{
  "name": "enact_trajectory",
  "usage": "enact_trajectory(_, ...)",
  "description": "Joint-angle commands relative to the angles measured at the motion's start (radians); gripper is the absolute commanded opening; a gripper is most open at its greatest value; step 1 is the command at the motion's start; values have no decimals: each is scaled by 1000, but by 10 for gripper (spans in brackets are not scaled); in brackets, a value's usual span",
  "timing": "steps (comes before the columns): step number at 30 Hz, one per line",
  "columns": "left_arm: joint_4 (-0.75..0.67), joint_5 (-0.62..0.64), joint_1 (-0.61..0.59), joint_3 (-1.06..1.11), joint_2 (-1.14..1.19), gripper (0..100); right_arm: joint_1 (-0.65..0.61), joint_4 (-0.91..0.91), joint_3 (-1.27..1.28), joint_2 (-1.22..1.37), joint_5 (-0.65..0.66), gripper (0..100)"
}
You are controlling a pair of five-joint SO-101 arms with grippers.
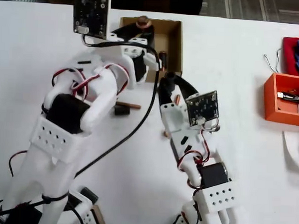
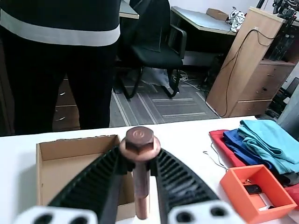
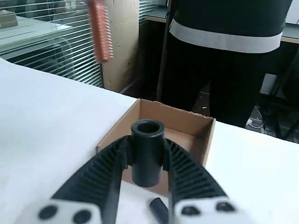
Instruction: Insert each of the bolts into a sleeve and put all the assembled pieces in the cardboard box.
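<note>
My left gripper is shut on a copper hex-head bolt, which hangs head up with its shaft pointing down. In the high view the left gripper holds the bolt over the far edge of the cardboard box. My right gripper is shut on a black sleeve that stands upright with its bore open on top. It sits in front of the open box. The bolt's threaded end hangs higher up and off to one side of the sleeve.
A sleeve with a copper bolt lies on the table between the arms. Another loose black sleeve lies in front of the box. An orange bin and folded cloths sit at the right. A person stands behind the table.
</note>
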Motion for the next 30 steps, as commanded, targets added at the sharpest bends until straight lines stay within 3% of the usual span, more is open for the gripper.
enact_trajectory(1, 29, 11, 43, -76, 2, 24, -8, -42, -15, 39, -6, 22)
enact_trajectory(9, 25, 8, 72, -70, 5, 25, -10, -111, -29, 148, -6, 22)
enact_trajectory(16, 11, 8, 72, -16, 5, 25, -5, -67, -29, 41, -94, 22)
enact_trajectory(30, -29, 8, 80, -21, 107, 25, -12, -54, -23, 5, -92, 22)
